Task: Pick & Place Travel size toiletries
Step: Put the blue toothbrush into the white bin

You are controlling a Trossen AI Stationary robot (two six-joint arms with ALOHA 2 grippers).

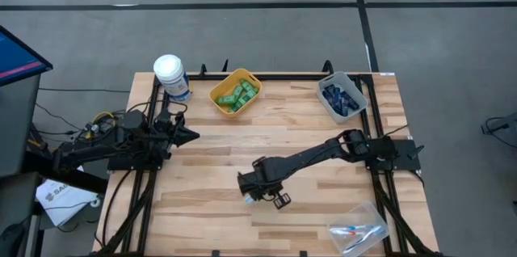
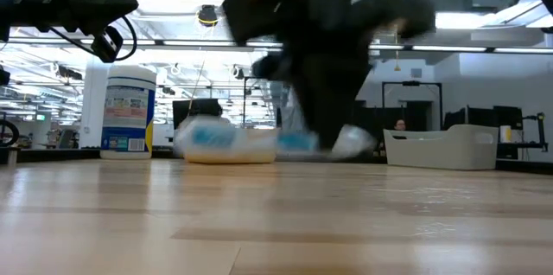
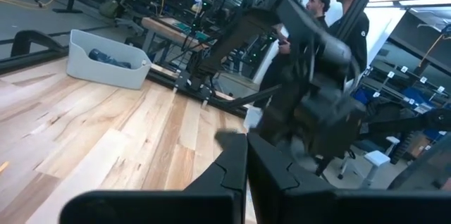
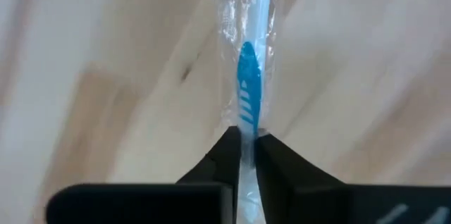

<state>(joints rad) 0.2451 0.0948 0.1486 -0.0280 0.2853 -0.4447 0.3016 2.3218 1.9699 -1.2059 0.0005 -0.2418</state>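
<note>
My right gripper point(image 1: 257, 191) reaches to the middle of the table, toward its near edge, and is shut on a thin white toothbrush point(image 4: 246, 76) with a blue accent, sealed in clear wrap. In the high view the toothbrush point(image 1: 246, 199) shows as a small pale streak beside the fingers. In the low view this gripper point(image 2: 328, 137) is blurred. My left gripper point(image 1: 191, 135) waits shut at the left side of the table; its fingers point(image 3: 246, 155) meet tip to tip. Green bottles point(image 1: 237, 95) lie in a yellow bin, navy tubes point(image 1: 340, 101) in a grey bin. My right gripper pinches the wrapped toothbrush between its two fingertips point(image 4: 229, 150), just behind the blue part point(image 4: 246, 122) of the handle. The fingers point straight down, crosswise to the toothbrush, which sticks out level over the wood. Whether it is clear of the table I cannot tell.
A white-lidded canister point(image 1: 170, 74) stands at the far left corner. The yellow bin point(image 1: 216, 94) and grey bin point(image 1: 325, 95) sit along the far edge; a clear bin point(image 1: 359, 229) with toothbrushes sits at the near right corner. People point(image 3: 331, 5) stand beyond the table.
</note>
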